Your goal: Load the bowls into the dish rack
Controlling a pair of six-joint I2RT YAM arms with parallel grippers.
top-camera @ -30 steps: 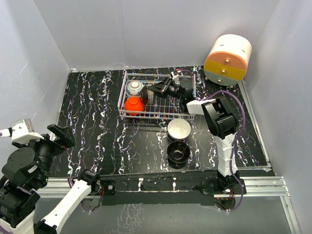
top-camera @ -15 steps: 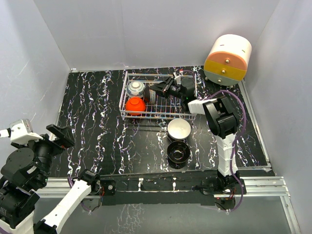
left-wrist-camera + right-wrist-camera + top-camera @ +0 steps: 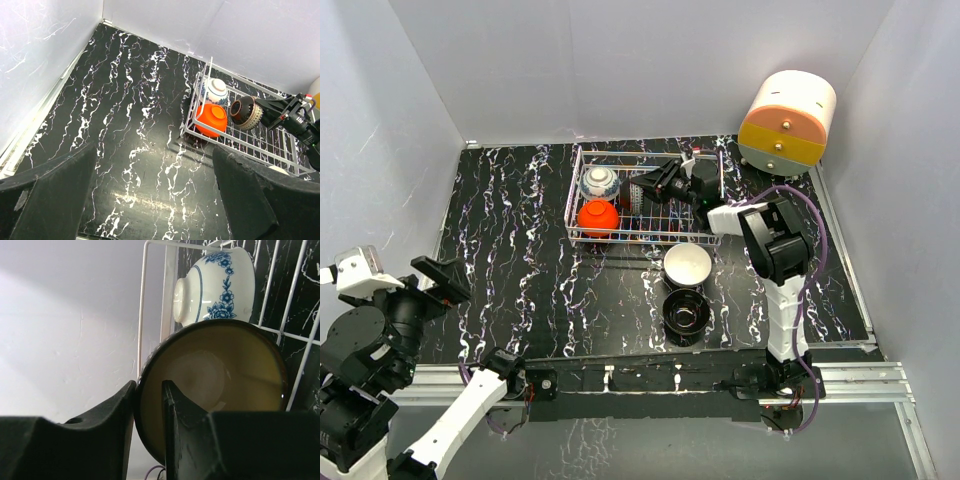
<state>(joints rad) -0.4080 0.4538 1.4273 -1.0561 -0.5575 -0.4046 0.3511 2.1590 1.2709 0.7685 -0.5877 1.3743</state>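
Both open: R hand (image 3: 148,385) loosely astride rim of tan bowl (image 3: 215,370) in rack (image 3: 650,238); L hand (image 3: 155,147) wide, well apart.

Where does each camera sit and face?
Top: above, behind the bases, looking down on the table; left arm and right arm show.
Left wrist: raised near-left, looking across toward the dish rack; open jaws below.
Right wrist: low over the rack, facing the tan bowl; jaws astride its rim.
Shared: all show the blue-and-white bowl.
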